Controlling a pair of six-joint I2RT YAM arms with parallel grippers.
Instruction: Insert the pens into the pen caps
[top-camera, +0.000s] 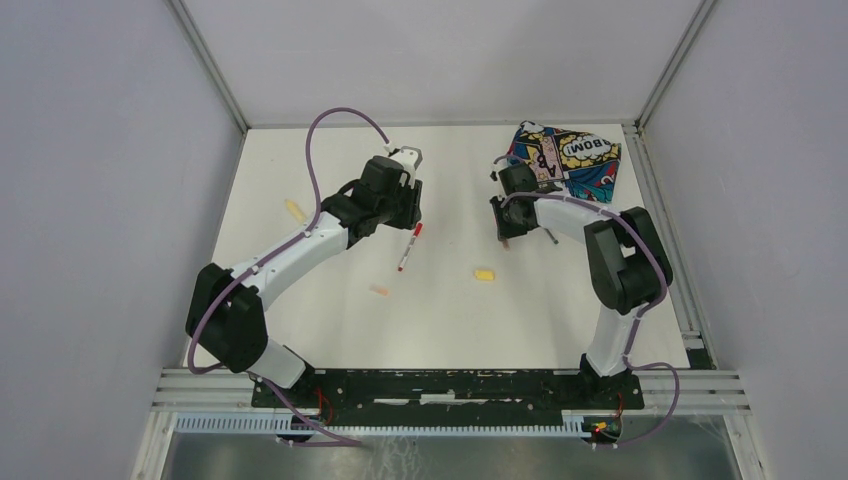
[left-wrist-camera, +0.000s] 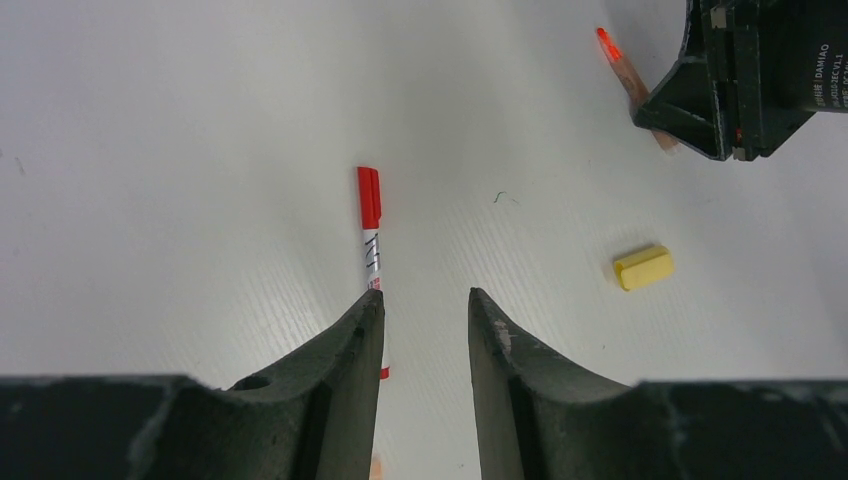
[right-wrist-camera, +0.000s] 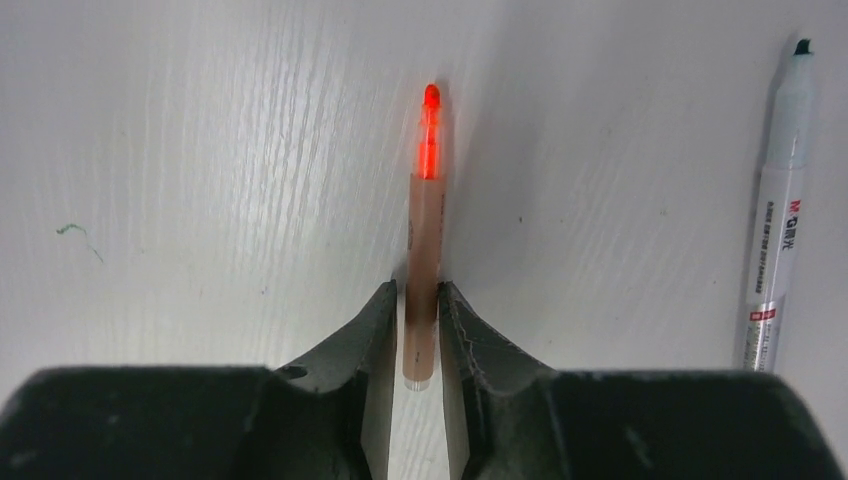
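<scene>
**R pincer (right-wrist-camera: 420, 292) open around thin orange marker pen (right-wrist-camera: 424, 230); L pincer (left-wrist-camera: 425, 300) spread**

White wood-grain surface (top-camera: 450, 330), boxed in by pale grey walls (top-camera: 100, 200) w/ aluminium frame posts (top-camera: 205, 60) at the far corners. Black base plate (top-camera: 440, 385) runs along the near edge. Faint green scribble (left-wrist-camera: 505, 198) on the surface.

R pincer fingers open on either side of the orange barrel; bright tip uncapped, pointing away. Near it, flat on the surface: whitish marker pen w/ dark uncapped tip (right-wrist-camera: 778, 200). Comic-print fabric pouch (top-camera: 565, 160) sits at the far right corner.

L pincer has nothing betw. its fingers. Whitish marker pen w/ red end (left-wrist-camera: 371, 255) lies flat, just beside one finger. Stubby yellow plastic cap (left-wrist-camera: 643, 267) is mid-surface betw. the arms. Small orange cap (top-camera: 379, 290) lies nearer the front. Small yellow stick (top-camera: 294, 210) lies far left, well apart; too small to tell more.
</scene>
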